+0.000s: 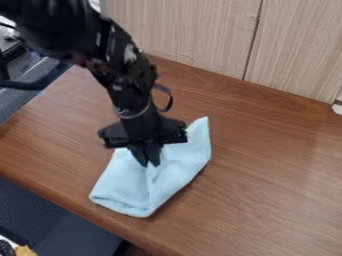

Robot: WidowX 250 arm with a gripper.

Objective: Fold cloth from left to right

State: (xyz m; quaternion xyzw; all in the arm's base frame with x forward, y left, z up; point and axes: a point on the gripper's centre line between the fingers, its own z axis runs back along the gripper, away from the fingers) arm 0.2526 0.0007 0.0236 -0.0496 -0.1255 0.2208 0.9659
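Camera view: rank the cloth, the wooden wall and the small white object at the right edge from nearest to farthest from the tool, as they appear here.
1. Cloth, directly under the tool.
2. Wooden wall, behind the table, at the top of the view.
3. White object, at the right edge.

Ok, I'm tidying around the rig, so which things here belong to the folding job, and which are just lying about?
For the job:
- light blue cloth
- black gripper, over the cloth
- wooden table, under it

Just lying about:
- black cable, upper left
- white object, right edge
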